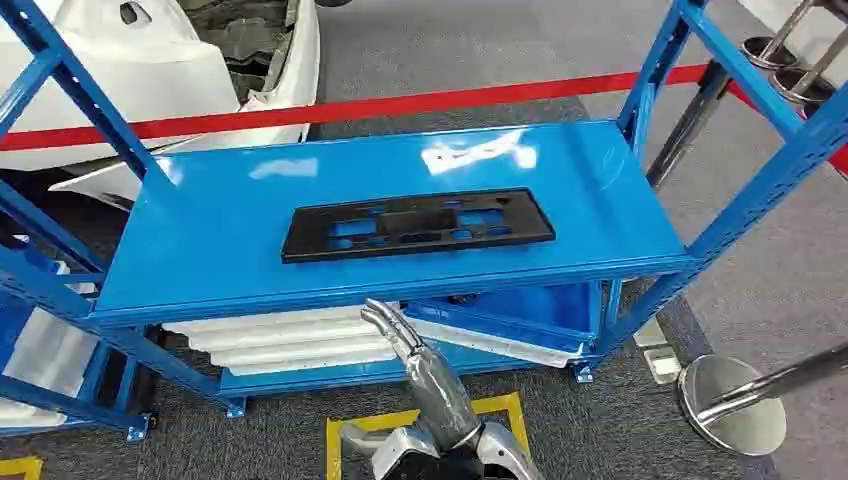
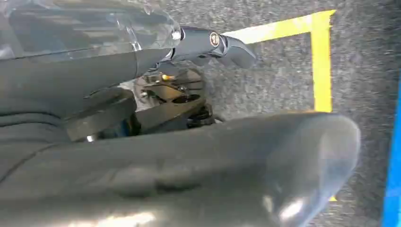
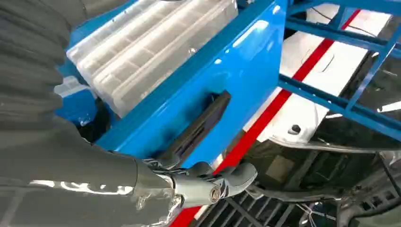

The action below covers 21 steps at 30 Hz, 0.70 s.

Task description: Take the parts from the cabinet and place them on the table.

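On the shelf: a flat black panel (image 1: 418, 224) with several cut-outs lay near the middle of the blue shelf (image 1: 220, 210) of the cabinet, lengthwise, with bare shelf on all sides.
Lower level: white ribbed parts (image 1: 290, 343) were stacked under that shelf.
Right hand: the right hand (image 1: 395, 333) was raised just in front of the shelf's front edge, below the panel and not touching it; its fingers were stretched out and it held nothing.
Left hand: the left hand (image 2: 213, 45) hung over grey carpet with a yellow floor mark (image 2: 321, 61); nothing lay in it, but whether the fingers were spread or curled I could not tell.
Step, as I judge: reaching for the panel; the lifting was not yet started.
How to do it well: the panel was thin and flat, so the hand should probably come over the front edge and take the near long side, perhaps sliding it to the edge first, and lift it level so it does not tip.
Risk: the fingers could hit the shelf edge.
Writing: no brand, label or readable text was visible.
Around: a red barrier tape (image 1: 400, 104) ran behind the cabinet.
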Motion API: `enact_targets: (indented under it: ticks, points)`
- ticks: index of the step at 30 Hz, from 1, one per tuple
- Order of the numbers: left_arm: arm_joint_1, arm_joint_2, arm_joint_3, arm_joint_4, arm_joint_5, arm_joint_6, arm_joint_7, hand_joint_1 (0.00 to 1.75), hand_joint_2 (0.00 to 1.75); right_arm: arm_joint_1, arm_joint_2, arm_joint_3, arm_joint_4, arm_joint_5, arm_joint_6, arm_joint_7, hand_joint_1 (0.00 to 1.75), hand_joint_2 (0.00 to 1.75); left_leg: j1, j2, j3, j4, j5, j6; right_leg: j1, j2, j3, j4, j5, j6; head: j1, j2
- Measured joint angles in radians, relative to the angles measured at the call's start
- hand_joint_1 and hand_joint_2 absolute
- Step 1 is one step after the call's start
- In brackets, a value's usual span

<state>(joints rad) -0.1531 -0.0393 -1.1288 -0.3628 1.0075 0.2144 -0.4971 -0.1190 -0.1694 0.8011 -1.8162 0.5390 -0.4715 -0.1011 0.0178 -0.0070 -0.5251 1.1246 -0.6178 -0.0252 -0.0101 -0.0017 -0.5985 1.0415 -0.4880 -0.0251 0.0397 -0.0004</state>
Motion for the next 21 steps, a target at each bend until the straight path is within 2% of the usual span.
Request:
enact_targets:
  ticks: [2,3,4,5,7,8,9,10,11,12,13,18,21]
  points:
    - [0.000,0.000,0.000,0.000,0.000,0.000,0.000,0.00,0.00,0.001,-0.002,0.000,0.000,0.015,-0.001,0.013,0.00,1.75,0.000,0.000,-0.083,0.140,-0.060,-0.004,0.003,-0.001,0.007,0.000,-0.008,-0.008,-0.011,0.000]
    - [0.003,0.000,0.000,0.000,0.000,0.000,0.000,0.00,0.00,0.002,-0.003,0.000,0.000,0.024,-0.002,0.020,0.00,1.75,0.000,0.000,-0.118,0.188,-0.070,-0.004,0.004,0.000,0.010,0.000,-0.012,-0.010,-0.013,0.000]
    - [0.006,0.000,0.000,0.000,0.000,0.001,0.000,0.00,0.00,0.004,-0.005,-0.001,0.000,0.035,-0.002,0.030,0.00,1.75,0.000,0.000,-0.135,0.194,-0.055,-0.005,0.004,0.003,0.016,0.001,-0.016,-0.009,-0.016,0.000]
    - [0.006,0.000,0.000,0.000,0.000,0.002,0.000,0.00,0.00,0.005,-0.006,-0.003,0.000,0.044,-0.002,0.036,0.00,1.75,0.000,0.000,-0.130,0.157,-0.017,-0.003,0.004,0.005,0.023,0.001,-0.020,-0.008,-0.019,0.000]
    - [0.005,0.000,0.000,0.000,0.000,0.002,0.000,0.00,0.00,0.007,-0.009,-0.006,-0.004,0.053,-0.003,0.042,0.00,1.75,0.000,0.000,-0.079,-0.001,0.097,0.003,0.004,0.006,0.041,0.001,-0.031,-0.003,-0.024,0.000]
    - [0.006,0.000,0.000,0.000,0.000,0.003,0.000,0.00,0.00,0.007,-0.011,-0.008,-0.006,0.055,-0.003,0.043,0.00,1.75,-0.001,0.001,-0.066,-0.056,0.123,0.009,0.004,0.006,0.044,0.000,-0.037,0.000,-0.028,0.000]
    - [0.005,0.000,0.000,0.001,0.001,0.003,0.000,0.00,0.00,0.007,-0.012,-0.009,-0.006,0.061,-0.005,0.048,0.00,1.75,-0.009,0.002,-0.082,-0.063,0.085,0.009,0.006,0.007,0.045,0.005,-0.037,0.003,-0.029,0.000]
    - [0.004,0.000,0.000,0.001,0.001,0.003,0.000,0.00,0.00,0.008,-0.013,-0.012,-0.007,0.071,-0.007,0.056,0.00,1.75,-0.011,0.002,-0.080,-0.062,0.091,0.014,0.007,0.007,0.038,0.005,-0.041,0.010,-0.036,0.000]
    - [0.008,0.000,0.000,0.001,0.003,0.003,0.000,0.00,0.00,0.012,-0.015,-0.016,-0.010,0.082,-0.008,0.063,0.00,1.75,-0.011,0.002,-0.079,-0.063,0.110,0.021,0.007,0.007,0.043,0.005,-0.048,0.017,-0.034,0.000]
    - [0.010,0.000,0.000,0.001,0.003,0.003,0.000,0.00,0.00,0.014,-0.018,-0.020,-0.014,0.092,-0.008,0.069,0.00,1.75,-0.005,0.005,-0.076,-0.067,0.112,0.016,0.012,0.006,0.047,0.008,-0.058,-0.001,-0.032,0.000]
    - [0.010,0.000,0.000,0.002,0.006,0.005,-0.001,0.00,0.00,0.014,-0.021,-0.025,-0.018,0.098,-0.009,0.074,0.00,1.75,-0.008,0.003,-0.074,-0.068,0.112,0.017,0.010,0.007,0.048,0.007,-0.053,-0.005,-0.029,0.000]
    - [0.008,0.000,0.000,0.002,0.006,0.005,-0.002,0.00,0.00,0.015,-0.030,-0.039,-0.030,0.106,-0.010,0.079,0.00,1.75,-0.010,0.003,-0.069,-0.069,0.106,0.027,0.009,0.007,0.062,-0.012,-0.052,0.008,-0.027,0.000]
    - [0.008,0.000,0.000,0.002,0.006,0.006,-0.002,0.00,0.00,0.016,-0.033,-0.043,-0.033,0.111,-0.010,0.084,0.00,1.75,-0.010,0.003,-0.067,-0.071,0.104,0.030,0.009,0.007,0.066,-0.018,-0.052,0.012,-0.026,0.000]
